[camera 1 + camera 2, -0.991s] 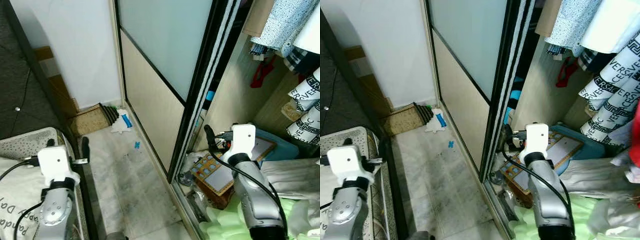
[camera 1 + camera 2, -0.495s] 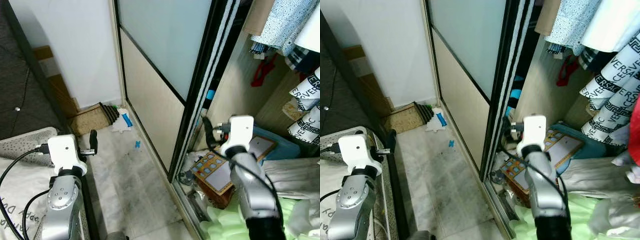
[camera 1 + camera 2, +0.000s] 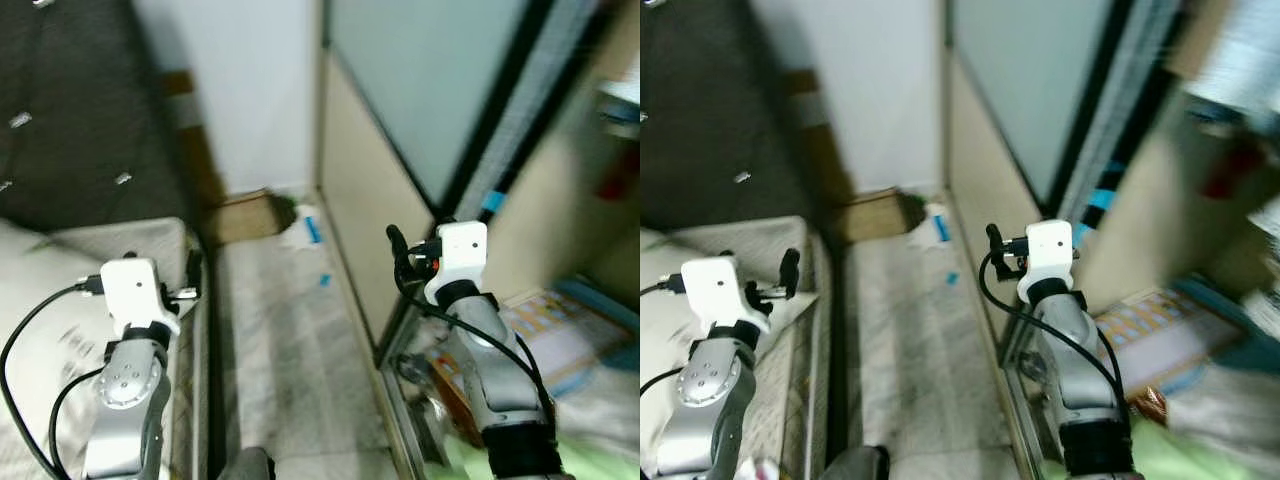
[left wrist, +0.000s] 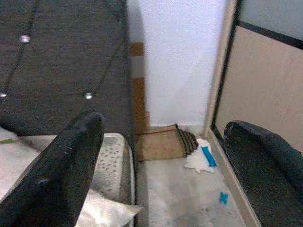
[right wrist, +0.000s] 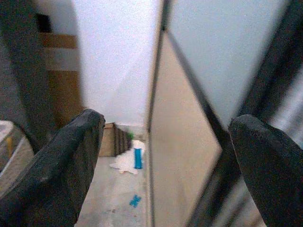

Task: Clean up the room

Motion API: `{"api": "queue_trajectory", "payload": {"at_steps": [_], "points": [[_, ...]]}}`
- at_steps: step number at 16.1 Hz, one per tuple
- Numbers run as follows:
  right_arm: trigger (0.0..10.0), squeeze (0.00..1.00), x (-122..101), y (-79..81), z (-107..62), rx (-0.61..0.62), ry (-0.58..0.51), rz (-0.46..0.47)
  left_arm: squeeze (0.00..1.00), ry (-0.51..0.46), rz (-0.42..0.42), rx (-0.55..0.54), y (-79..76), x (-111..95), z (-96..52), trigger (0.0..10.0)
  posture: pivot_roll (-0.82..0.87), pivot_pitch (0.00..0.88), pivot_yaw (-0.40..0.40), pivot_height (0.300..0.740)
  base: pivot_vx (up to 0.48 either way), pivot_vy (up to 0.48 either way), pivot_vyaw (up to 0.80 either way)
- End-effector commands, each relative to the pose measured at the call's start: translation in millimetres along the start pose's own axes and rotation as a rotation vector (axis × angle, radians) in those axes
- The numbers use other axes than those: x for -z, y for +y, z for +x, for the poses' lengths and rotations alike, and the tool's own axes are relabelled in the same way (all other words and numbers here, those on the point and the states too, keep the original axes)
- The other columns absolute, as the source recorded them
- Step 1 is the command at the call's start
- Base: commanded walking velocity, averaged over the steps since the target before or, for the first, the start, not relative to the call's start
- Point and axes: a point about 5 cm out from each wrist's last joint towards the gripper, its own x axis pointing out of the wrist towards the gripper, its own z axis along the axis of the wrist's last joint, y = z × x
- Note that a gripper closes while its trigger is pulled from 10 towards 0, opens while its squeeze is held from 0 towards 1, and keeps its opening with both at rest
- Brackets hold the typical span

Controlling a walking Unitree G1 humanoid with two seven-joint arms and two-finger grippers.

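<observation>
Narrow floor [image 3: 285, 340] lane between bed [image 3: 60, 300] edge and wardrobe door [image 3: 400, 160]; far end stopped by wall. Wardrobe floor holds a board [image 3: 560, 335], blurred. Left claw [image 4: 161, 165] and right claw [image 5: 165, 161] both wide, empty. White-blue litter [image 4: 201, 158] lies at the far corner by the door track.

Dark tufted headboard [image 4: 61, 61], sliding wardrobe door [image 3: 440, 90]

A pale marble-look floor [image 3: 290, 340] runs toward 12 o'clock to a white wall [image 4: 175, 56]. At 9 o'clock stands a dark tufted headboard [image 4: 61, 61] above a bed [image 3: 60, 300]. At 2 o'clock a sliding wardrobe door [image 5: 213, 52] shows frosted glass over a beige panel.
</observation>
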Motion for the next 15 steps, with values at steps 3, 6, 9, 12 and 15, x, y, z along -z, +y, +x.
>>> {"api": "queue_trajectory", "payload": {"at_steps": [3,6,9,12,15], "points": [[10.0,0.00,-21.8,6.7,12.8,-0.029,-0.073,0.003,0.00,-0.038,0.009,0.025,-8.8,-15.3,8.0,10.0,0.01,0.077,-0.026,0.740,0.000,0.000,0.80],[10.0,0.00,-21.9,6.7,15.3,-0.039,-0.076,-0.006,0.00,-0.024,-0.017,0.019,-7.2,-10.2,12.1,10.0,0.01,0.052,-0.033,0.740,0.000,0.000,0.80],[10.0,0.00,-1.9,-5.5,8.4,0.026,-0.006,0.021,0.00,0.049,-0.027,-0.018,-0.4,12.6,6.2,10.0,0.01,0.000,-0.041,0.740,0.000,0.000,0.80],[10.0,0.00,5.7,-3.6,6.7,0.014,0.009,0.026,0.00,0.068,-0.016,0.015,-4.6,19.1,7.7,10.0,0.01,0.000,-0.026,0.740,0.000,0.000,0.80],[10.0,0.00,-3.7,-1.0,12.7,0.004,-0.026,0.037,0.00,0.013,0.009,-0.002,-5.8,6.5,13.3,10.0,0.01,0.000,-0.030,0.740,0.000,0.000,0.80]]}}
